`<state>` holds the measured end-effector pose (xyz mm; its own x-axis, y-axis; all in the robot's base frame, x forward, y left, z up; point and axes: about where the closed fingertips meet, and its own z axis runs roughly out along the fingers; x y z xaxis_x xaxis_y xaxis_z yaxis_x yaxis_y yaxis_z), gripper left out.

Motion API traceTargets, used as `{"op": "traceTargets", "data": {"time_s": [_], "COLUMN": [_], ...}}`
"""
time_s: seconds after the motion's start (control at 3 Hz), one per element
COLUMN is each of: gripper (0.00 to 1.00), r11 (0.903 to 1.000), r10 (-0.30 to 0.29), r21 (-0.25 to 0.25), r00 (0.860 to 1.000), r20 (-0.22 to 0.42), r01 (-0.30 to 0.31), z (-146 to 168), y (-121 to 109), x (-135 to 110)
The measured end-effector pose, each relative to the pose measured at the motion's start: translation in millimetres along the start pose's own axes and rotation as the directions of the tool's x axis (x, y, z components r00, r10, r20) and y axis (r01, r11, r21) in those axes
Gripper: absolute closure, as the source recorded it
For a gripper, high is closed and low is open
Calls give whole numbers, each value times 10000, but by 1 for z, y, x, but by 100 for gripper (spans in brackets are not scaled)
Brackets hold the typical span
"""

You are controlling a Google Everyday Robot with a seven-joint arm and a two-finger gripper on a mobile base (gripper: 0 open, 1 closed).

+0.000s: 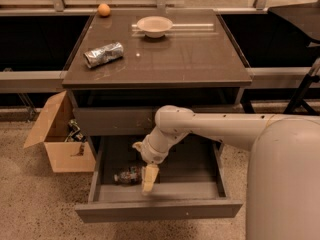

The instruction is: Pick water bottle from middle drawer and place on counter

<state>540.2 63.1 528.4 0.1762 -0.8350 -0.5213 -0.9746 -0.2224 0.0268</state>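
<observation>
The water bottle (pixel 127 175) lies on its side in the left part of the open middle drawer (pixel 160 210), which is pulled out toward me. My gripper (pixel 149 179) points down inside the drawer, just right of the bottle and close to it. My pale arm reaches in from the right. The counter (pixel 190 54) is the dark glossy top of the cabinet above.
A crumpled silver foil packet (pixel 103 54), a white bowl (pixel 154 26) and an orange (pixel 104 9) sit on the counter. The drawer above (pixel 115 121) is closed. An open cardboard box (pixel 60 136) stands on the floor left of the cabinet. A dark stand leg (pixel 305 89) is at the right.
</observation>
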Motion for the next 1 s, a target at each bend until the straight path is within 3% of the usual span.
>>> {"op": "traceTargets", "data": {"time_s": [0.67, 1.0], "gripper": [0, 0], "r11": [9992, 9990], "r10": [370, 449], "r21": [-105, -19], "r00": [9978, 9960], "r20": [-546, -770], "r01": [-376, -452], "z": [63, 77], "y": [-28, -38], "x": [39, 51]}}
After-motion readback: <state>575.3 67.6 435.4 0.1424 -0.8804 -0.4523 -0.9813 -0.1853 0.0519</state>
